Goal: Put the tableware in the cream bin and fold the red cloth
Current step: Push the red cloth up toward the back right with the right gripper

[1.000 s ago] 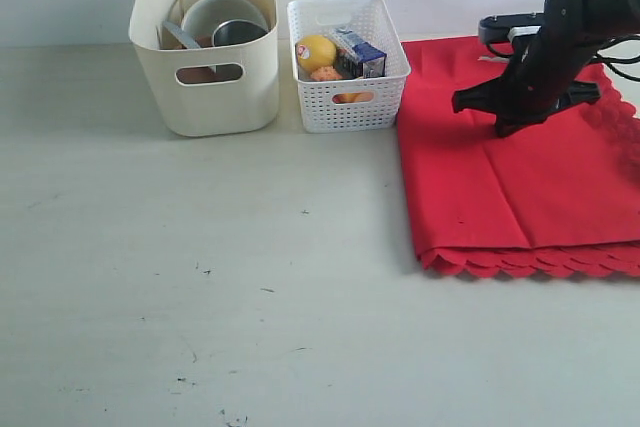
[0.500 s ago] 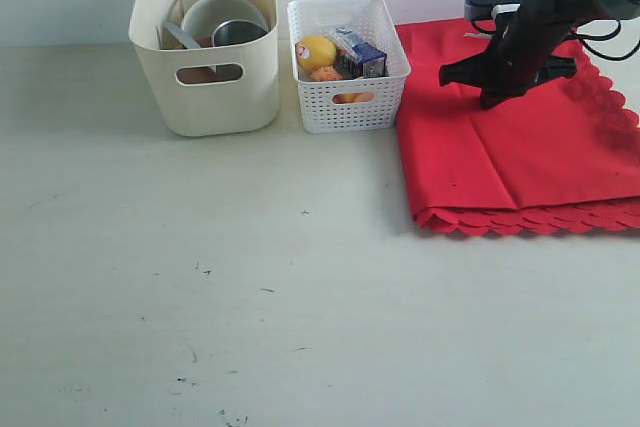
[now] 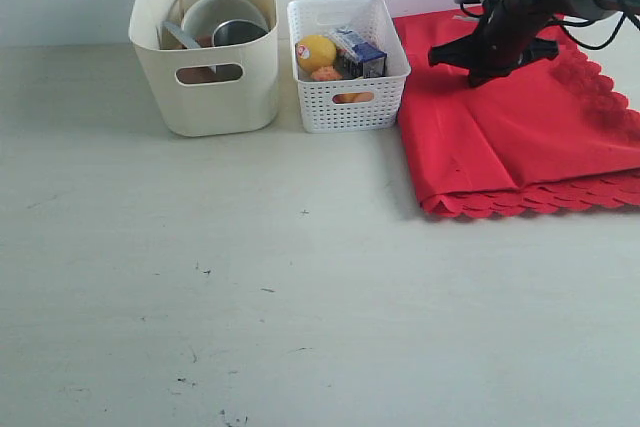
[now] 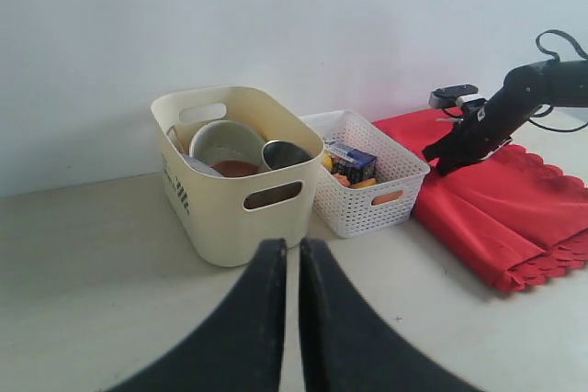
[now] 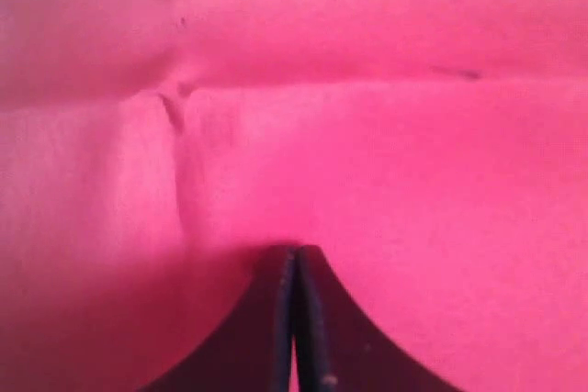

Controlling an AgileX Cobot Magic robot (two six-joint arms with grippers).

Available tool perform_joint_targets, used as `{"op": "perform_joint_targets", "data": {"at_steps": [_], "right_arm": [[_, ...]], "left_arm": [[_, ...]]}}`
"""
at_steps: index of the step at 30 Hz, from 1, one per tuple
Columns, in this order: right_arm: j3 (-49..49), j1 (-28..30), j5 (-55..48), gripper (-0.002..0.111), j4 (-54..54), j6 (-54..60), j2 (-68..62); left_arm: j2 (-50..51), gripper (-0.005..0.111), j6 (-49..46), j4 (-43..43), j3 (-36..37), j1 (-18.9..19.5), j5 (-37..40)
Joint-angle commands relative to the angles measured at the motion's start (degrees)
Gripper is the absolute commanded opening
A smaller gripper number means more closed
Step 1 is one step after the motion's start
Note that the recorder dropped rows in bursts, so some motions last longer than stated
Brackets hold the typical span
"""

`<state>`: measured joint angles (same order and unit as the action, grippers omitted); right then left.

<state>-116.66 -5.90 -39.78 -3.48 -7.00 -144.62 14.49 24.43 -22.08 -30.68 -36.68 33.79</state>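
Tabletop scene, read from near to far, with the cream bin as reference.

**Foreground.** Pale table (image 3: 250,327), lightly scuffed, in front of the cream bin (image 3: 215,97). The left gripper (image 4: 285,245) shows only in its own wrist view. It hangs short of the bin and apart from it, pointing toward its front wall. Its fingers are drawn almost together with a thin slit between them, and they hold nothing.

**Middle.** The red cloth (image 3: 520,137) lies flat and folded over, well to the right of the bin. Its scalloped layered edge reaches nearer the viewer than the bin's front wall.

**Rear row.** The bin stands upright, with a pale bowl (image 3: 215,12) and a steel cup (image 3: 238,32) inside it, touching each other. Other pieces in the bin are too hidden to name. A white lattice basket (image 3: 350,97) stands just right of the bin, between it and the cloth, and holds a lemon (image 3: 316,51) and a carton (image 3: 360,52).

**Far right.** The right gripper (image 3: 482,75) is down on the cloth's far half, about level with the bin's rim. Its jaws are closed tight, and the fabric puckers at the tips (image 5: 296,250).
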Motion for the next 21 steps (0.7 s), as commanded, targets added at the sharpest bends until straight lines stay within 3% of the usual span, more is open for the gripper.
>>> {"op": "perform_joint_targets", "data": {"at_steps": [1, 14, 21], "right_arm": [[-0.3, 0.7, -0.5, 0.0, -0.1, -1.1, -1.7], [-0.3, 6.9, -9.2, 0.0, 3.0, -2.1, -1.7], [-0.3, 6.6, -5.3, 0.0, 19.3, 5.8, -1.9]], "left_arm": [[-0.4, 0.008, 0.7, 0.0, 0.0, 0.1, -1.0], [-0.4, 0.008, 0.7, 0.0, 0.0, 0.1, -1.0], [-0.4, 0.008, 0.7, 0.0, 0.0, 0.1, -1.0]]}}
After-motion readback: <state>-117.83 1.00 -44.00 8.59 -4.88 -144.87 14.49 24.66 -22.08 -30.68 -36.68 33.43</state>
